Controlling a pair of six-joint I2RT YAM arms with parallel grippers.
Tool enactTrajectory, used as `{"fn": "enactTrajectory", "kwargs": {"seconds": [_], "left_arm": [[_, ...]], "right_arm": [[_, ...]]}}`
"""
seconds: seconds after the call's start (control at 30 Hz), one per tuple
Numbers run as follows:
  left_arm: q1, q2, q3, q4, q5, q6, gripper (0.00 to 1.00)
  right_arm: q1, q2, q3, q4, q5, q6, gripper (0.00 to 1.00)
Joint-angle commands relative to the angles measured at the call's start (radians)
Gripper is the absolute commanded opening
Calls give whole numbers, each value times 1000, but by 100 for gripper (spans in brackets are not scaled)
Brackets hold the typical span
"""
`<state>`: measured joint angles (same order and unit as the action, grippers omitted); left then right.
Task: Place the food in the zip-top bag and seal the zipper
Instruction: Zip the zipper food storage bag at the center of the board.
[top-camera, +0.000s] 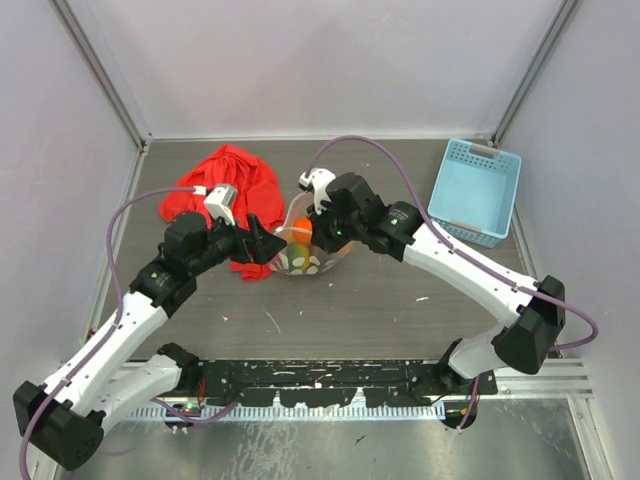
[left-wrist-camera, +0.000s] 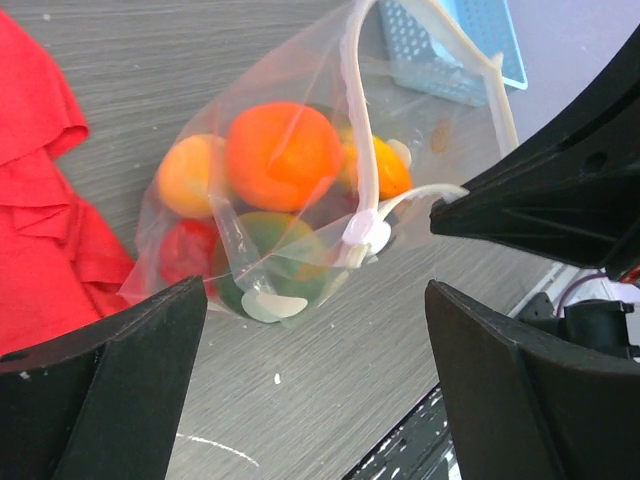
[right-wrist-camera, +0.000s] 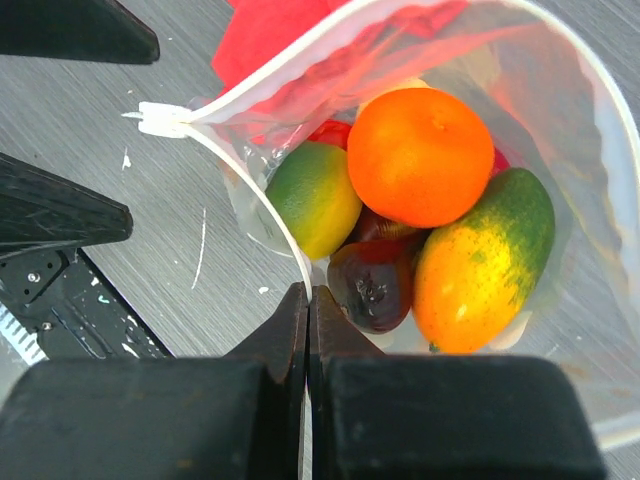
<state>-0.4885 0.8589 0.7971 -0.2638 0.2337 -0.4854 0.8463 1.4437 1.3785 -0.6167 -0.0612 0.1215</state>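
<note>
Clear bag, food inside, gapes while the right gripper pinches its zipper and the left gripper stands spread wide; sealing looks next.

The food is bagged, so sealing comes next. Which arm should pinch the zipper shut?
Left, probably: the left gripper is open beside the zipper end, while the right gripper is shut on the zip-top bag rim, steadying it.
</note>
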Motion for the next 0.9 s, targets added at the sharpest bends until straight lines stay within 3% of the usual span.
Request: {"fn": "enactTrajectory", "kwargs": {"seconds": [0.0, 0.17, 0.47, 0.87], "left_arm": [[7, 7, -58, 328, 101, -39, 90], [7, 12, -164, 496, 131, -33, 79], [6, 88, -277, 805, 146, -25, 76], [7, 275, -289, 1060, 238, 66, 68]], "right_arm": [[-25, -84, 37, -11, 21, -10, 1], [-27, -107, 28, -19, 19, -8, 1], [-30, -116, 28, -24, -2, -23, 1], [-28, -139, 4, -35, -23, -40, 1]]}}
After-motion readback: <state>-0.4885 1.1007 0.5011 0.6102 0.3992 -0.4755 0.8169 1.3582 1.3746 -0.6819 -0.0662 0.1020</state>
